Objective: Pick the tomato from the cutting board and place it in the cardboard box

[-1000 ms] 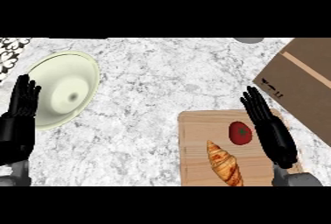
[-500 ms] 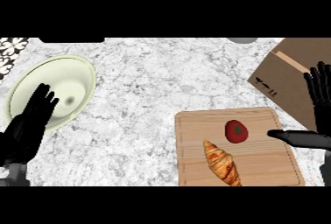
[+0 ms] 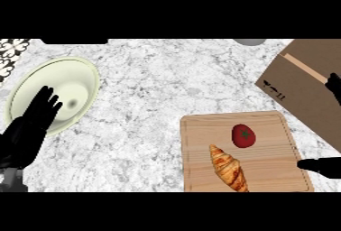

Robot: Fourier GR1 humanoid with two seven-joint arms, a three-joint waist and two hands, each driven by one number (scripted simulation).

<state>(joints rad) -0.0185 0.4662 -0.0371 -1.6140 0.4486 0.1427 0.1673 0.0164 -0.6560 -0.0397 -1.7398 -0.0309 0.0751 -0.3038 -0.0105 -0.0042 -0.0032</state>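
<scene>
A red tomato (image 3: 244,136) with a green stem lies on the wooden cutting board (image 3: 200,135) at the lower right. The cardboard box (image 3: 303,81) stands behind the board at the right edge. My right hand (image 3: 323,164) shows only partly at the right edge: its thumb lies over the board's right rim and a fingertip rises in front of the box. It is open and apart from the tomato, to the tomato's right. My left hand (image 3: 30,128) rests open at the left, fingers up, overlapping the plate's lower edge.
A croissant (image 3: 228,168) lies on the board just below the tomato. A pale green plate (image 3: 66,85) sits on the marble counter at the left. A grey object (image 3: 250,41) peeks in at the top edge.
My right hand has moved right, from beside the tomato to the view's edge, and spread its thumb. My left hand drifted right over the plate's edge. The tomato has not moved.
</scene>
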